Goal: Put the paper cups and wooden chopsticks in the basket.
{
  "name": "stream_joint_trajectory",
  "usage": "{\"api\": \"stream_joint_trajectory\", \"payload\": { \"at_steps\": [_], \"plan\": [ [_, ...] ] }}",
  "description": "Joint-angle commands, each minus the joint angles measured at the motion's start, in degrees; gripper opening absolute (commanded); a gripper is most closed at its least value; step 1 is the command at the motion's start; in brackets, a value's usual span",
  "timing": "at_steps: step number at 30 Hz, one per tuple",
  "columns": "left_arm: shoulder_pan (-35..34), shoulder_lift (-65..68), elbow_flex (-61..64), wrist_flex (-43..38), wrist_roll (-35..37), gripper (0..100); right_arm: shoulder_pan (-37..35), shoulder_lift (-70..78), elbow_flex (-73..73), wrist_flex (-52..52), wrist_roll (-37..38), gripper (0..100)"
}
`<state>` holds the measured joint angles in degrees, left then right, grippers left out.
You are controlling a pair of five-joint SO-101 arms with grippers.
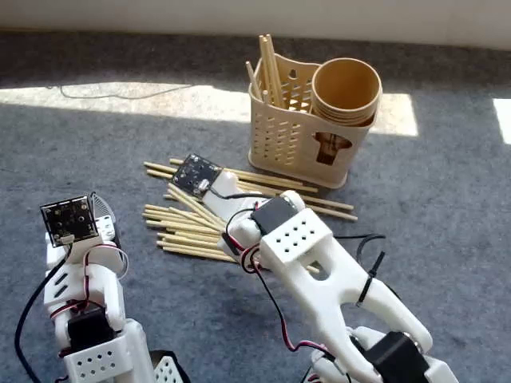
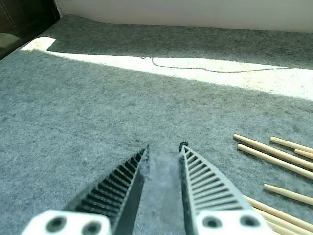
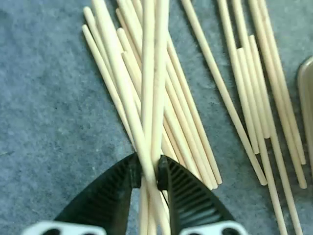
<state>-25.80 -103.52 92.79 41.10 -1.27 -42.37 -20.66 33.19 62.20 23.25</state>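
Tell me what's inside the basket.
Stacked paper cups fill one side of the basket; a few chopsticks stand in the other. Its bottom is hidden by walls and cups.

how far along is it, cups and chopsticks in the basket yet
Done: the cups sit stacked in the basket, with a few upright sticks beside them. In hand: the right claw is shut on chopsticks from the pile. Left: the pile on the carpet.
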Motion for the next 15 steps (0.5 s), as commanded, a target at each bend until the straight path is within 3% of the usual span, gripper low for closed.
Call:
{"api": "stream_joint_trajectory", "payload": {
  "at_steps": [1, 12, 15],
  "plan": [
    [-0.3, -0.4, -0.3, -0.2, 0.3, 11, 1.8, -5.0, -0.5, -3.0, -3.0, 0.5],
    [-0.4, -0.4, -0.3, -0.2, 0.3, 11, 3.0, -9.0, 1.0, -9.3, -7.6, 0.5],
    [-0.4, -0.4, -0.3, -0.2, 0.3, 11, 2.9, -8.4, 6.0, -15.7, -7.6, 0.5]
  ]
}}
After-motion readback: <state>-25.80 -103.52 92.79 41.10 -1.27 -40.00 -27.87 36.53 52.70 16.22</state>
